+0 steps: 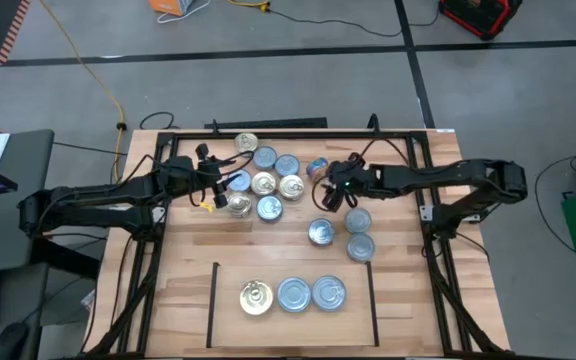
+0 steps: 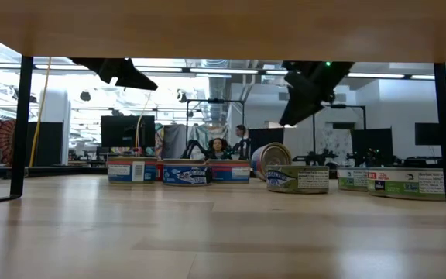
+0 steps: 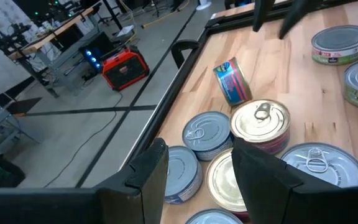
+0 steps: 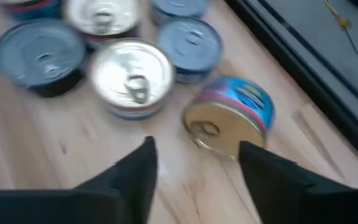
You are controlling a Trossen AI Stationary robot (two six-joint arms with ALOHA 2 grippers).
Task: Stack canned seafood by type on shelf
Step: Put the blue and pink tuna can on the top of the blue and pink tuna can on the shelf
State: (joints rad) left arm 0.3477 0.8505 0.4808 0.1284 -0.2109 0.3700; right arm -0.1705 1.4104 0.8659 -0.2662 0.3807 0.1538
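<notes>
Several tins of canned seafood (image 1: 266, 182) stand in a cluster at the table's far middle. One gold-topped, blue-sided tin (image 4: 232, 118) lies tipped on its side wall at the cluster's right (image 1: 318, 167). My right gripper (image 4: 197, 168) hovers open just above and short of it, touching nothing. My left gripper (image 3: 197, 168) hangs open over the cluster's left side (image 1: 213, 185). The shelf (image 1: 213, 300), near the front edge, carries one gold-topped tin (image 1: 256, 297) and two silver-topped tins (image 1: 311, 294) in a row.
Three more silver-topped tins (image 1: 358, 232) stand upright right of centre, between the cluster and the shelf. A black metal frame (image 1: 168, 135) surrounds the table, its posts at both sides. Bare wood lies between the cluster and the shelf.
</notes>
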